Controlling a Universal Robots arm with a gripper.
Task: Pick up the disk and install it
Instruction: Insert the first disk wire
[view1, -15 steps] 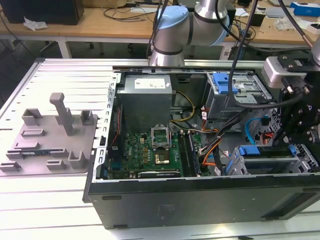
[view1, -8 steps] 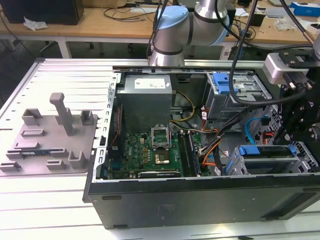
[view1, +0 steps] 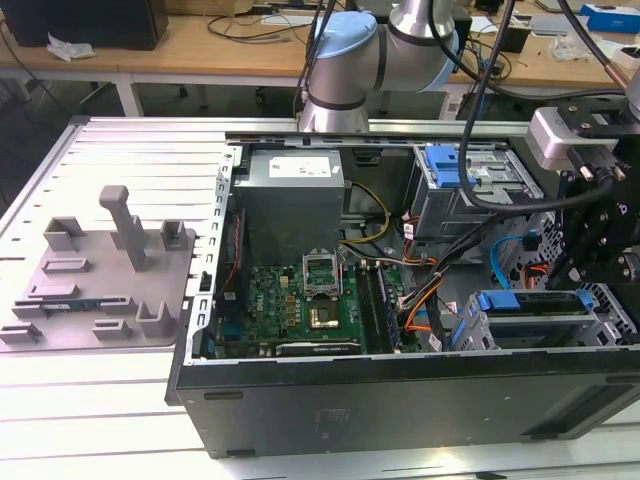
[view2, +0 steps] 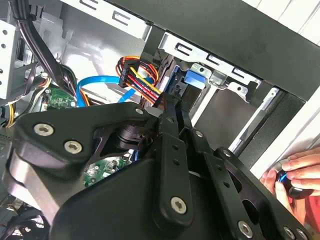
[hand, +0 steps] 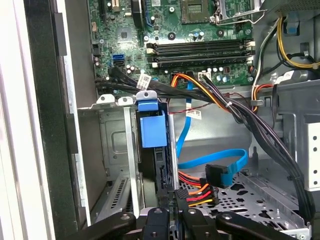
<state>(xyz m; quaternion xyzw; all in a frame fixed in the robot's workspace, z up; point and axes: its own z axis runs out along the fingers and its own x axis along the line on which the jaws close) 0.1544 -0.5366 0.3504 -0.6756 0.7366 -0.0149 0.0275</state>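
Locate the tool (view2: 176, 102) over the drive cage (view1: 560, 332) in the open computer case (view1: 400, 405), at the exterior view's right. Note narrow closure beside the disk (view1: 530, 300). Find the disk standing on edge inside that cage, with blue rail uppermost, beside the black case wall. Note the orange, red and yellow power cable (hand: 197, 196) just beside the tool, and the motherboard (view1: 300, 300) further in. Observe a person's hand (view2: 300, 172) at the outer case edge.

Silver arm (view1: 422, 22) with pale-blue joint caps (view1: 345, 42); black end effector (view2: 172, 107) studded with silver screws (view2: 179, 204).
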